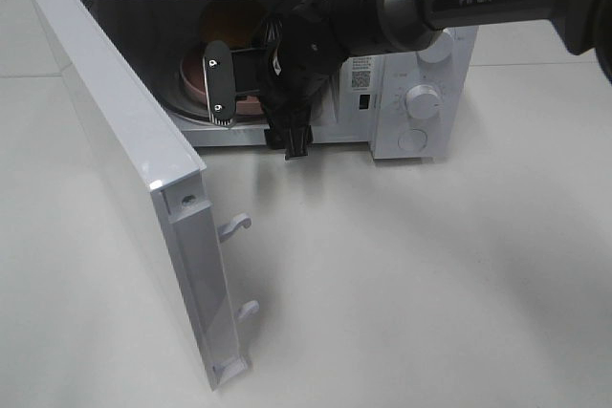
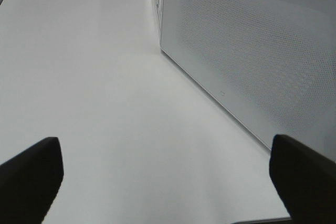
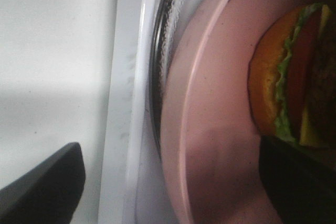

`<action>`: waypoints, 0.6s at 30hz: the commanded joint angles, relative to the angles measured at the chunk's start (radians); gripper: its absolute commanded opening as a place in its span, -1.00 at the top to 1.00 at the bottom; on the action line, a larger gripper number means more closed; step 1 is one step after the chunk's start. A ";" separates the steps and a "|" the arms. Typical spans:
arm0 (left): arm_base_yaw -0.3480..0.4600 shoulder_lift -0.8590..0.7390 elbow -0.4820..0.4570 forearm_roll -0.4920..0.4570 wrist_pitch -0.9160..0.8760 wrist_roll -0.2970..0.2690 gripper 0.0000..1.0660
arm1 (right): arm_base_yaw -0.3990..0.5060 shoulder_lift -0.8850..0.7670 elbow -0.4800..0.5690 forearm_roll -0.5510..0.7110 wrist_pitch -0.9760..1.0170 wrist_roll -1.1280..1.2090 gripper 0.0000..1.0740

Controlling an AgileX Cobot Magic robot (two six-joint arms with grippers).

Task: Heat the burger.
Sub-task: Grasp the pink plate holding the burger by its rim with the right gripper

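The burger (image 1: pixel 232 22) (image 3: pixel 283 77) lies on a round pink plate (image 1: pixel 191 78) (image 3: pixel 210 103) inside the open white microwave (image 1: pixel 382 74). Its golden bun, green lettuce and red and brown layers show in the right wrist view. My right gripper (image 1: pixel 256 112) (image 3: pixel 170 182) is at the oven's mouth, open wide. One finger (image 3: pixel 42 187) is outside the front sill and the other (image 3: pixel 299 177) is over the plate close to the burger. It holds nothing. My left gripper (image 2: pixel 168 182) is open and empty above the table, out of the high view.
The microwave door (image 1: pixel 124 160) (image 2: pixel 252 56) is swung wide open toward the front left, with its latch hooks (image 1: pixel 234 226) sticking out. The plate rests on a glass turntable (image 3: pixel 163 51). Control knobs (image 1: pixel 421 100) are on the oven's right panel. White table (image 1: pixel 411 274) lies all around.
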 commanded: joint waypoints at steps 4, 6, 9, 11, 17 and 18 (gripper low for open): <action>0.002 -0.004 0.001 -0.007 -0.014 -0.003 -0.88 | -0.019 0.060 -0.070 0.030 -0.006 0.005 -0.51; 0.002 -0.004 0.001 -0.007 -0.014 -0.003 -0.88 | -0.020 0.070 -0.083 0.035 -0.006 0.005 -0.47; 0.002 -0.004 0.001 -0.007 -0.014 -0.003 -0.88 | -0.028 0.080 -0.085 0.059 -0.017 0.000 -0.40; 0.002 -0.004 0.001 -0.007 -0.014 -0.003 -0.88 | -0.028 0.086 -0.085 0.063 -0.021 -0.001 -0.38; 0.002 -0.004 0.001 -0.007 -0.014 -0.003 -0.88 | -0.031 0.095 -0.085 0.081 -0.021 -0.004 -0.34; 0.002 -0.004 0.001 -0.007 -0.014 -0.003 -0.88 | -0.031 0.095 -0.085 0.081 -0.021 -0.008 -0.28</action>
